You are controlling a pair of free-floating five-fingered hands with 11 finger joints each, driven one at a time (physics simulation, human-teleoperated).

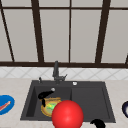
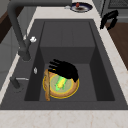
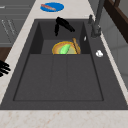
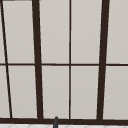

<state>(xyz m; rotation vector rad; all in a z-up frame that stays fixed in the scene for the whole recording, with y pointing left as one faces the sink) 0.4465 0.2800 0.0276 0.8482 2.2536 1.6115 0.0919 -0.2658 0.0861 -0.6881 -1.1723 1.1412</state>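
Dark grey sink (image 2: 67, 32), one basin and a flat draining board, set in a pale stone worktop (image 1: 15, 85). The basin holds a yellow-rimmed bowl (image 2: 72, 91) with something green (image 2: 60, 83) inside; a brown wooden piece (image 2: 46, 85) leans on the bowl's edge on the faucet side.

Left hand (image 2: 65, 70) hovers over the bowl, low in the basin, palm down, fingers (image 2: 53, 65) spread and nearly straight, pointing toward the faucet wall. Nothing gripped. From the front the same hand (image 1: 44, 95) sits just above the bowl's back rim (image 1: 51, 100); from the right it (image 3: 63, 24) hangs above the basin. Whether it touches the bowl: cannot tell.

Right hand (image 1: 98, 123) at the front edge of the worktop, right of centre, well apart from the bowl. In the left side view it (image 2: 109, 19) floats off the worktop's front edge, fingers curled loosely, holding nothing.

Red ball (image 1: 67, 115) close to the front camera, covering part of the bowl in the front view.

Faucet (image 1: 56, 71) behind the basin. Blue plate (image 1: 5, 104) with a reddish strip on the left worktop. Dark plate (image 2: 80, 7) on the right worktop. Window (image 4: 70, 60) behind.
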